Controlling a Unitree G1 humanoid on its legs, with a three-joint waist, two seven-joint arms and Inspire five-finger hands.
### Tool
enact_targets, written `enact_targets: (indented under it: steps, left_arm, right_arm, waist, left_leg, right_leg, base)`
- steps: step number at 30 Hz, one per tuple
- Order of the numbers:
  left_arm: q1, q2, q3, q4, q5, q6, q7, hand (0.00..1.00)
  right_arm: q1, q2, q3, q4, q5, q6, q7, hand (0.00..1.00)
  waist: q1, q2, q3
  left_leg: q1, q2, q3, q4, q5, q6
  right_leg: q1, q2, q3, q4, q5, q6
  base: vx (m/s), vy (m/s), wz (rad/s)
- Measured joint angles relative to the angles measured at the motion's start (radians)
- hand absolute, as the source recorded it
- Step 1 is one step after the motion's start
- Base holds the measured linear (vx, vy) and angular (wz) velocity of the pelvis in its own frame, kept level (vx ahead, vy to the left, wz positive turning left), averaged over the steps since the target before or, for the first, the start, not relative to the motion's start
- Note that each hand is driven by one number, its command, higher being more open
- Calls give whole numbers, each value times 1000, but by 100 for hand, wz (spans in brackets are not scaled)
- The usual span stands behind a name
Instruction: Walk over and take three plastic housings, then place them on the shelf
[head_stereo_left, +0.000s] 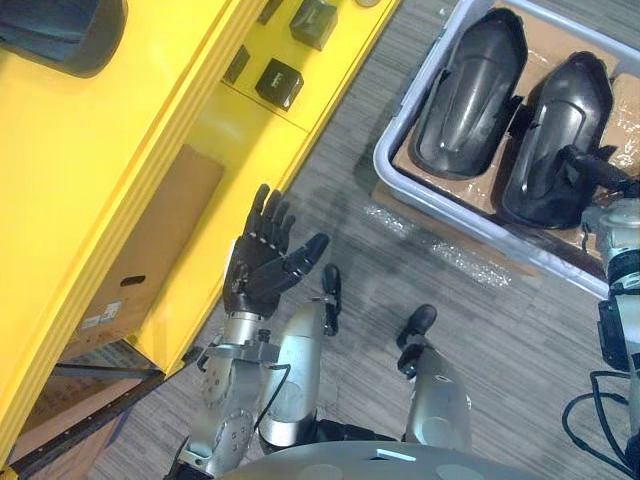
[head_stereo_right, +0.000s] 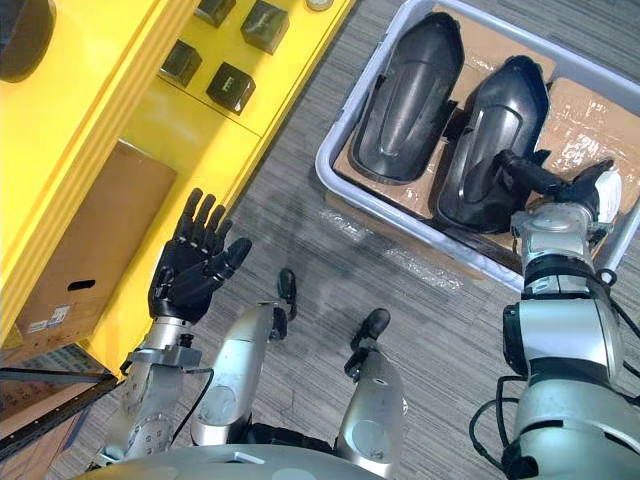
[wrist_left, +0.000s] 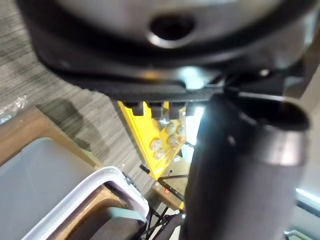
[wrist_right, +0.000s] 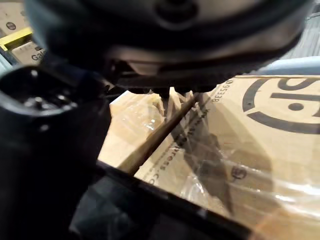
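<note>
Lying in one bin, two plastic housings

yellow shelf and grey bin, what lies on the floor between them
Right eye view: grey carpet, bare but for clear plastic film beside the grey bin; the left robot hand hangs open above it, near the yellow shelf.

glossy dark plastic housings, seemingly on cardboard.
</note>
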Motion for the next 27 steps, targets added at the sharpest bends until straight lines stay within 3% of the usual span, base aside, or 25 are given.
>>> enact_targets:
  steps: [1, 6, 11, 15, 19, 22, 27]
  left_arm:
    - [0, 0, -1, 0, -17, 0, -8, 100]
    - [0, 0, 2, 0, -83, 2, -34, 100]
    - [-1, 1, 2, 0, -89, 26, -43, 100]
    - [1, 1, 7, -2, -121, 28, -63, 100]
    - [10, 1, 30, -26, -119, 45, -62, 100]
    - [60, 3, 96, -136, -121, 49, -61, 100]
    - [87, 2, 208, -216, -119, 51, -53, 100]
  right_arm:
    - [6, 0, 0, -10, -18, 8, 3, 0]
    - [15, -1, 19, -56, -157, 65, 11, 0]
    - [10, -32, 67, -64, -374, 165, 37, 0]
    - [6, -31, 79, -65, -436, 209, 47, 0]
    - [29, -28, 75, -111, -437, 215, 64, 0]
    - [130, -7, 60, -296, -447, 214, 43, 0]
    - [327, 14, 34, -487, -472, 228, 40, 0]
  waist:
    - [1, 0, 0]
    - [1, -1, 1]
    - [2, -13, 2]
    - [1, -13, 2]
    - [-4, -15, 1]
    - [-25, -32, 2]
    - [-24, -56, -2]
  left_leg:
    - [0, 0, 0, -1, 1, 0]
    - [6, -2, 3, -22, 13, -3]
    - [41, -10, 11, -94, 56, -12]
    - [62, -14, -1, -148, 93, -24]
    - [85, -15, -6, -183, 115, -31]
    - [117, -22, -8, -223, 136, -34]
    - [180, -26, -18, -255, 140, -39]
  right_leg:
    - [-1, -1, 0, 0, 0, 0]
    - [-4, -6, 2, -1, 0, 0]
    - [-5, -7, 4, -1, -4, -6]
    - [-4, -5, -11, 7, -12, -19]
    - [2, -3, -17, 17, -19, -27]
    - [22, -4, -22, 13, -20, -27]
    - [85, 1, -38, -1, -26, -26]
  base:
    - [0, 0, 0]
    - [0, 0, 0]
    - [-2, -13, 1]
    - [2, -49, 9]
    - [3, -24, 4]
    - [-3, 2, 5]
    - [15, -5, 9]
